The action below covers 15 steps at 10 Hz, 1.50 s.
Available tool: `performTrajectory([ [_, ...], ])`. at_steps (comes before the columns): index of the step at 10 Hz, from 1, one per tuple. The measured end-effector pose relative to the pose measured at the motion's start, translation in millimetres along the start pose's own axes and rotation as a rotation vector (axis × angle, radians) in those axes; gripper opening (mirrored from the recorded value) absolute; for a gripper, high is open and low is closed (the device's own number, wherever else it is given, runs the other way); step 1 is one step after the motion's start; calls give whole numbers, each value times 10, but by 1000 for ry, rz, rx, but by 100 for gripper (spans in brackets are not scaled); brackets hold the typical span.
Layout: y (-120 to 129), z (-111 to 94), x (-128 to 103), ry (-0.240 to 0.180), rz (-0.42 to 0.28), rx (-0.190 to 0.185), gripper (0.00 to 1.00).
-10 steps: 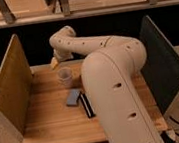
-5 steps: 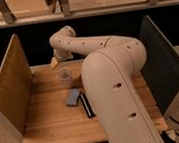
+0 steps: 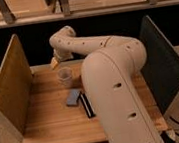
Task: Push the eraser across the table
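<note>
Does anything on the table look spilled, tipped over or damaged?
Nothing stands out. The cup stands upright, the blue pad and the eraser lie flat side by side on the table, and the gripper hangs near the far edge.

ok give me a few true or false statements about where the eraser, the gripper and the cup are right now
1. The eraser lies right beside the blue pad on the table. True.
2. The gripper is pressed against the eraser. False: it is at the far side of the table, beyond the clear cup, well apart from the eraser.
3. The clear cup stands farther back on the table than the blue pad. True.
4. The tan side panel is on the picture's right. False: it is on the picture's left, and the dark side panel is on the right.
</note>
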Motion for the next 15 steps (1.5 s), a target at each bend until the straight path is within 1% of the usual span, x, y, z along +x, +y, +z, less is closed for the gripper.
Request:
performTrajectory([
  [1, 0, 1, 0, 0, 0, 0, 77],
  [2, 0, 0, 0, 0, 0, 0, 69],
  [4, 0, 0, 0, 0, 0, 0, 49],
  [5, 1, -4, -1, 1, -4, 0, 37],
  [6, -4, -9, 7, 5, -6, 2, 28],
  [8, -92, -165, 158, 54, 19, 19, 6],
  [9, -129, -248, 238, 75, 35, 28, 2],
  [10, -186, -358, 373, 105, 56, 45, 0],
  [11, -263, -480, 560, 143, 83, 67, 0],
  [12, -297, -539, 752, 181, 106, 77, 0],
  [13, -253, -583, 1035, 242, 136, 68, 0],
  [14, -136, -595, 1344, 318, 146, 51, 0],
  [15, -18, -606, 1564, 375, 147, 35, 0],
])
